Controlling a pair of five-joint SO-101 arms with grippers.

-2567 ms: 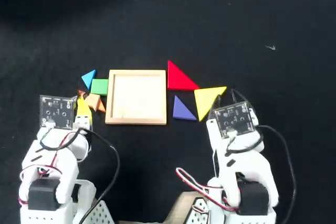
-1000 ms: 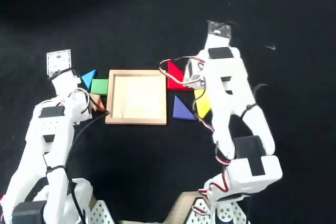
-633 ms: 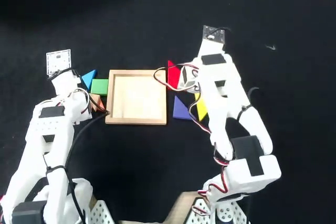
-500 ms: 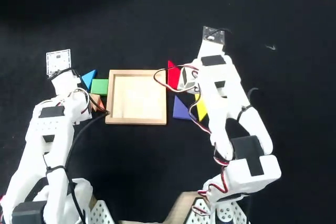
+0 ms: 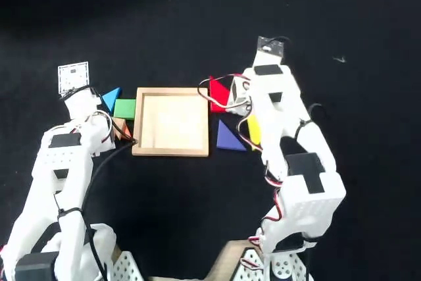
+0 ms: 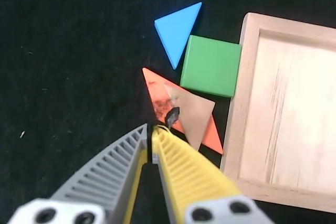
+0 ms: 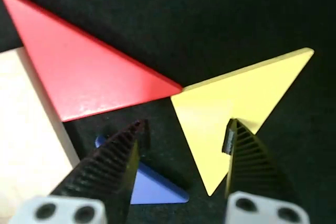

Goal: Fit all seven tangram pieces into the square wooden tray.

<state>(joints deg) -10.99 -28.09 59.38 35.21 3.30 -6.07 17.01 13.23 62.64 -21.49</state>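
The square wooden tray (image 5: pixel 171 151) lies mid-tabletop (image 5: pixel 197 31), interior bare, with pieces crowding both side edges. The right fingers (image 7: pixel 105 166) are spread astride the yellow triangle (image 7: pixel 236 93) beside the red triangle (image 7: pixel 79 72). The left fingers (image 6: pixel 178 161) are pressed together, tips at the orange triangle (image 6: pixel 155 87).

Illumination is even and diffuse, arriving from above. The black table (image 5: pixel 197 37) absorbs most of the light, so cast shadows on it are barely distinguishable. The left arm (image 5: pixel 62 162) and right arm (image 5: pixel 283 129) render bright white with surface detail retained. The wooden tray (image 5: pixel 171 150) near the table centre reads pale and bright. In the right wrist view its corner washes out toward cream, and the red triangle (image 7: pixel 79 77) carries a soft sheen near one edge.
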